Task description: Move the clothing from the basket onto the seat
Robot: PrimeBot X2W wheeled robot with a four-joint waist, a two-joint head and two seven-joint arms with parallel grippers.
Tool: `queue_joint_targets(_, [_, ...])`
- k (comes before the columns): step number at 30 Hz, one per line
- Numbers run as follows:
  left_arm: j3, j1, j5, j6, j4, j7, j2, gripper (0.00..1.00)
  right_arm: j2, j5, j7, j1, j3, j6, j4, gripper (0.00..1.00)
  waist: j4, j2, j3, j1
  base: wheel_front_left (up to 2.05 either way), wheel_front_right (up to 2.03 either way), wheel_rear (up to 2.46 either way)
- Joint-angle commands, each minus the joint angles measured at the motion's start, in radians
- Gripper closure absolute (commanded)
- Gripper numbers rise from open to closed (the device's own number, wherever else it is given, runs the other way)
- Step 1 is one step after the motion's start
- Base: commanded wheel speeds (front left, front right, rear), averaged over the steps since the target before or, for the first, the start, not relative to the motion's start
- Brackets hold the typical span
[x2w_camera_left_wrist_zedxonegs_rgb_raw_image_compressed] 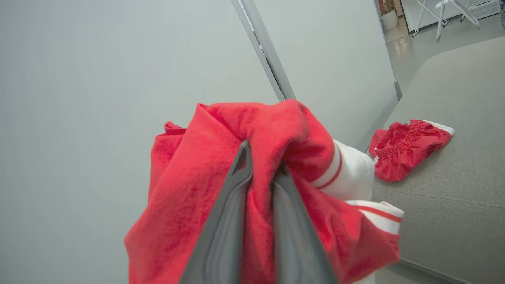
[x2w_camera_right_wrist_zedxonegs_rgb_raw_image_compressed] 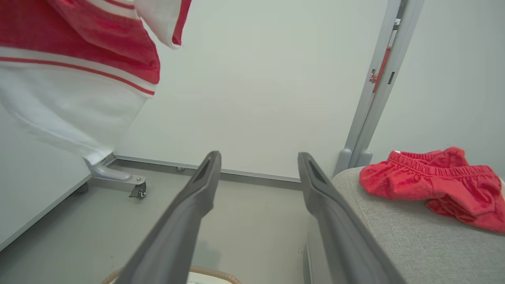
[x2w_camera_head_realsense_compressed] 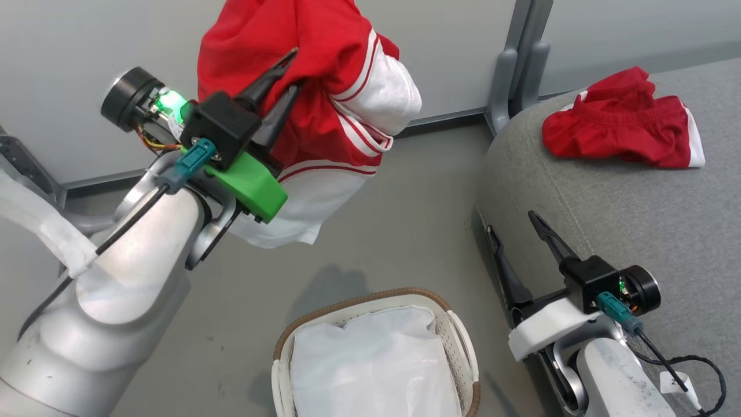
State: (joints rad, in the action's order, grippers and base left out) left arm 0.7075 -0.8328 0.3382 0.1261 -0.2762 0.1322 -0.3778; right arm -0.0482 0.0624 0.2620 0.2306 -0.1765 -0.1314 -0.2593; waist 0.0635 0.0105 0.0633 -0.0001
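Nearest, the left tool (x2w_camera_head_realsense_compressed: pixel 296 69) pinches a soft red garment with white striped trim (x2w_camera_head_realsense_compressed: pixel 330 75) high, likely so its hem clears the oval cream perforated basket (x2w_camera_head_realsense_compressed: pixel 370 296). The right tool (x2w_camera_head_realsense_compressed: pixel 511 222) hangs spread wide beside the large grey fabric seat (x2w_camera_head_realsense_compressed: pixel 608 202), where crumpled red shorts (x2w_camera_head_realsense_compressed: pixel 619 124) lie.

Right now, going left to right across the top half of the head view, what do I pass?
Left gripper, shut on a red and white garment → grey partition post → red shorts lying on the seat.
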Motion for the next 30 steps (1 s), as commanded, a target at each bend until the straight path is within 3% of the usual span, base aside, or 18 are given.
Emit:
queue_joint_targets(1, [-0.008,-0.018,0.011,-0.003,0.006,-0.008,-0.006,1.0,-0.004,0.007,0.005,0.009,-0.011,0.001,-0.002,0.0,0.0,-0.0105,-0.021,0.0001,0.0,0.0,0.0])
queue_joint_targets(13, [0.026,-0.029,0.027,-0.002,0.007,-0.017,0.027,1.0,-0.004,0.005,0.005,0.123,-0.171,0.001,-0.006,0.0,-0.002,-0.0105,-0.034,0.0001,0.0,0.0,0.0])
queue_joint_targets(21, [0.076,-0.019,0.037,0.002,0.027,-0.018,0.053,1.0,-0.004,-0.045,0.004,0.252,-0.242,0.001,-0.079,0.0,-0.022,-0.0105,-0.043,0.0001,0.0,0.0,0.0])
queue_joint_targets(30, [0.122,0.003,0.05,0.002,0.039,-0.015,0.068,1.0,-0.004,-0.004,0.005,0.34,-0.371,0.001,-0.159,0.0,-0.036,-0.0105,-0.05,0.0001,0.0,0.0,0.0])
